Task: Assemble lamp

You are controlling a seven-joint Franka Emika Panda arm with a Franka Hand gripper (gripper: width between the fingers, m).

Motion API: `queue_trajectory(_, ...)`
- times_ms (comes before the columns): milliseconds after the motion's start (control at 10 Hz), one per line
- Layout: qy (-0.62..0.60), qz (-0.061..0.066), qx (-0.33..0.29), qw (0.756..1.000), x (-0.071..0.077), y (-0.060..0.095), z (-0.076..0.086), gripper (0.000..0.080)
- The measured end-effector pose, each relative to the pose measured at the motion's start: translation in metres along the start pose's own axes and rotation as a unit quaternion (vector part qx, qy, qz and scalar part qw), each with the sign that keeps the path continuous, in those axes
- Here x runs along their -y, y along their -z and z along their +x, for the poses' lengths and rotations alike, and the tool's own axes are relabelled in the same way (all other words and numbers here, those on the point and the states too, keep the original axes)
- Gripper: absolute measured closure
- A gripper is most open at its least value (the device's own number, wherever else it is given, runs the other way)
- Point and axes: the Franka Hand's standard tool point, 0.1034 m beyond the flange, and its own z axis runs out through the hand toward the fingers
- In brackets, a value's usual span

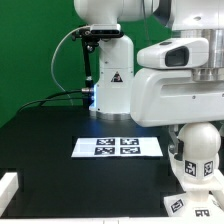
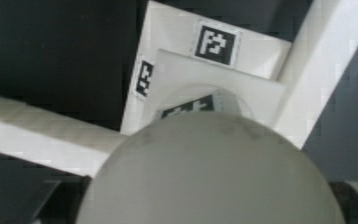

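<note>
Green backdrop behind a black counter [image 1: 40, 150]. The bulb [image 2: 202, 165] fills the wrist view, its round head close over the square base [image 2: 229, 75], already standing in the socket. Next it needs screwing down. The hand is pinching the bulb. No words are legible, only square tags, as on the marker board [image 1: 120, 146].

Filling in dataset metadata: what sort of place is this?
Most likely a robotics lab test cell: a green backdrop hangs behind a black table, the marker board with its printed tags lies flat on it, and a white robot arm stands at the table's back.
</note>
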Motion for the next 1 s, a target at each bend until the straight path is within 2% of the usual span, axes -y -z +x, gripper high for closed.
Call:
queue_trajectory(200, -0.118, -0.007, -0.003, 0.993, -0.0002, -0.0001, 0.0000, 0.0226)
queue_trajectory(400, -0.238, -0.007, 0.010, 0.971, -0.0016, 0.0012, 0.0004, 0.0226)
queue_trajectory(600, -0.378, -0.008, 0.012, 0.926, -0.0019, 0.0002, 0.0019, 0.0226)
queue_trajectory(800, -0.479, -0.003, 0.017, 0.878, -0.0038, -0.0018, -0.0002, 0.0225)
queue_trajectory(1000, -0.543, -0.001, 0.018, 0.839, -0.0088, -0.0013, -0.0003, 0.0225)
